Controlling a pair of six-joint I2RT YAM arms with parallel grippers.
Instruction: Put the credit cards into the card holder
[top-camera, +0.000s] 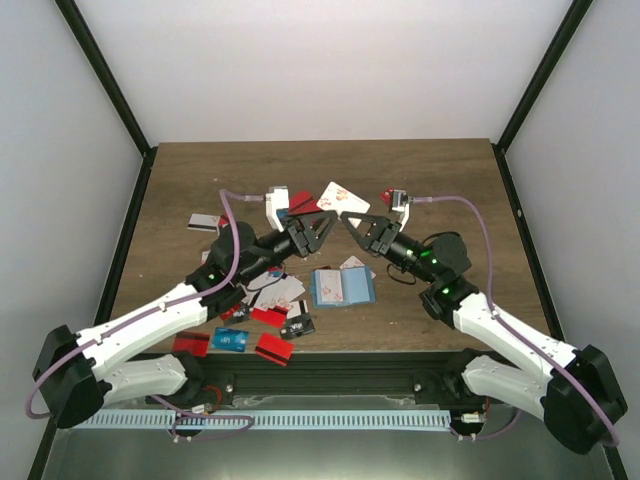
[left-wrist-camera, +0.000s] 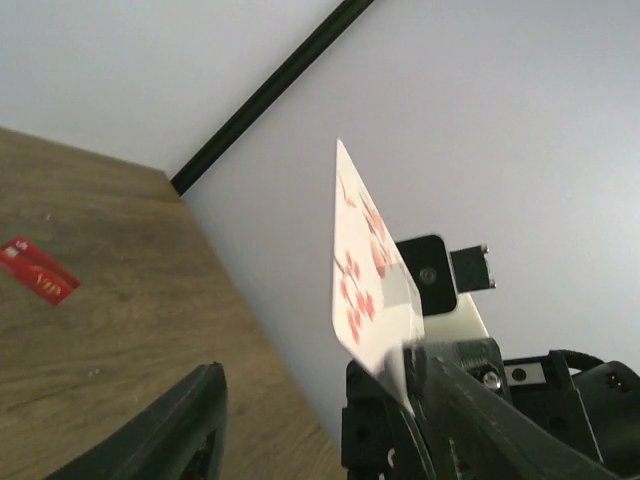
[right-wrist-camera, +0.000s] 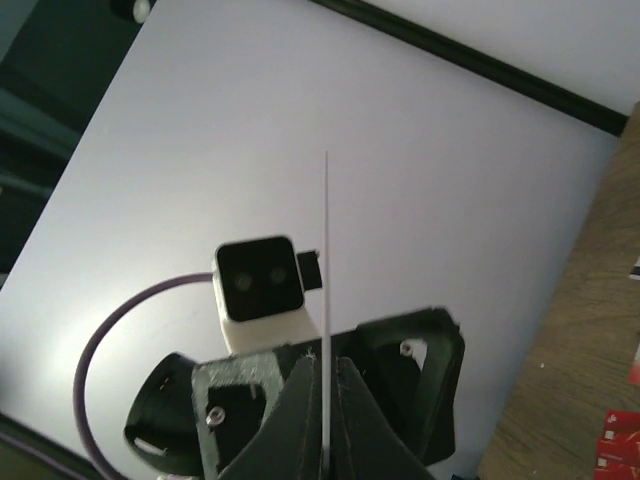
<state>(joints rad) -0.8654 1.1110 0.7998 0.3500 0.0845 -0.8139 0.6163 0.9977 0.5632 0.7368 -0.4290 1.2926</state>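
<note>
My right gripper (top-camera: 352, 222) is raised above the table's middle and shut on a white credit card with red dots (top-camera: 343, 198). In the right wrist view the card (right-wrist-camera: 326, 260) shows edge-on between the shut fingers (right-wrist-camera: 300, 400). My left gripper (top-camera: 318, 228) faces it, open, and the card (left-wrist-camera: 365, 270) stands by its right finger (left-wrist-camera: 470, 420). I cannot tell if they touch. The teal card holder (top-camera: 342, 287) lies open on the table below, with light blue pockets. Several red, white and blue cards (top-camera: 273, 349) lie at the front left.
A red card (left-wrist-camera: 38, 270) lies alone on the wooden table further back. More cards lie at the back left (top-camera: 205, 222) and under the left arm (top-camera: 285, 290). Black frame posts (top-camera: 110, 85) stand at the table's back corners, and white walls surround it.
</note>
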